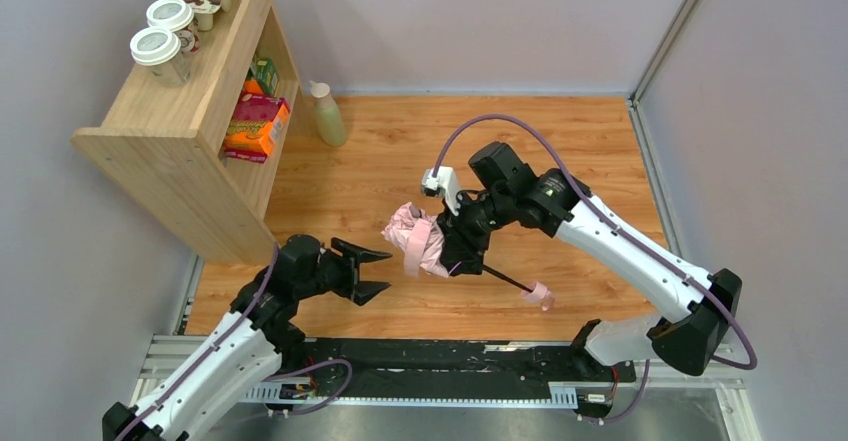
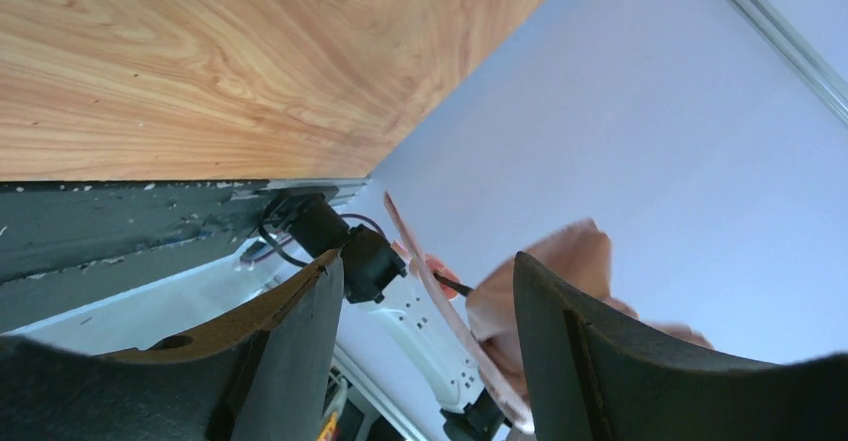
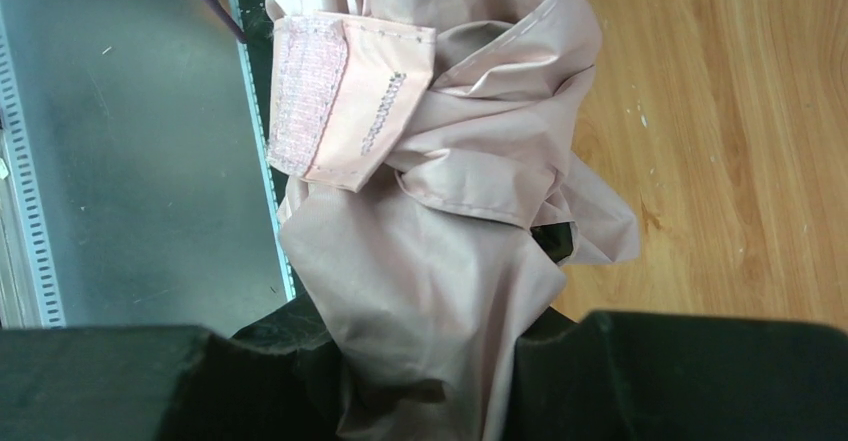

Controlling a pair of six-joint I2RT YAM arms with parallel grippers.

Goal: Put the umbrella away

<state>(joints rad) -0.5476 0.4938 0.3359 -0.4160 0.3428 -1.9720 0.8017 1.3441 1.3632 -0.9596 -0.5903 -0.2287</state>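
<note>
**Figure. Top, left-wrist and right-wrist views of one moment in putting away the umbrella.**

A light wooden tabletop (image 1: 560,151) fills the middle of the top view. A pale wooden open-sided shelf unit (image 1: 170,141) stands at upper left and carries white-lidded paper cups (image 1: 160,46).

The right gripper (image 1: 457,254), at frame centre, is clamped on the pale pink compact folding umbrella (image 1: 418,239). The right-wrist view shows bunched canopy fabric pinched between its fingers. The left gripper (image 1: 372,271), at lower left of centre, has its jaws spread wide and empty. It points at the canopy from just beside it without touching.

The umbrella's thin black metal shaft (image 1: 505,279) runs out toward the lower right and ends in the small pink handle (image 1: 540,294) near the table's near edge. Whether the handle rests on the wood cannot be told. A pink fastening strap (image 3: 345,101) with a hook-and-loop patch hangs loose over the crumpled folds.

Judged step: the canopy is gathered but unsecured, and the shaft appears extended.

Judged next move: the left jaws should close on the fabric or strap, squarely and without snagging loose folds, while the right grip steadies the bundle.
</note>
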